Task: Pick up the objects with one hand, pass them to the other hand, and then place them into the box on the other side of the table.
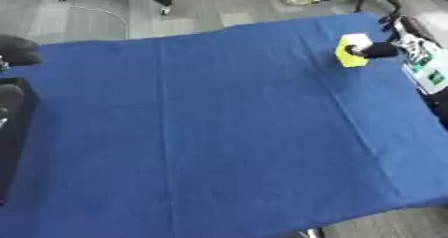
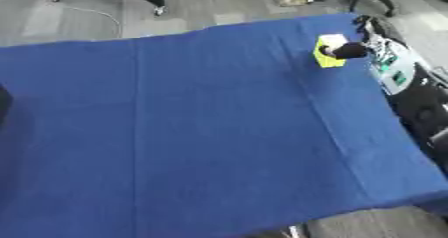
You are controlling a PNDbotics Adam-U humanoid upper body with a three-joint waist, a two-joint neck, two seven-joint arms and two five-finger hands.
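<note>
**Yellow block under right hand, far corner**

Grey floor w/ a chair base shows beyond the far edge; nearly all the frame is the worktop (image 1: 219, 132), covered in blue cloth w/ fold creases. At approx 2 o'clock, near the far right corner, sits a yellow block (image 1: 350, 58) w/ a pale top face. Robot's right hand (image 1: 378, 49) comes in from the right edge and is on it: dark fingers lie over the block's right side and top. Whether they curl round it or only touch, can't tell. Can't tell either if the block is lifted or resting on the cloth.

Block looks box-shaped, stiff, prob light: card or foam by the look, a guess. Flat faces should take a pinch across two opposite sides w/o slipping much. Best hold is likely across the short width, leaving one end free so the other hand has something to take at the pass. Long axis seems to run roughly 12 to 6, tilted slightly; not sure, since the hand hides part of it.

Left hand (image 1: 17, 49) shows as a dark shape at 9 o'clock by the left edge; its state can't be read. Dark box (image 1: 16, 132) just below it, at the left edge, prob the drop spot.
</note>
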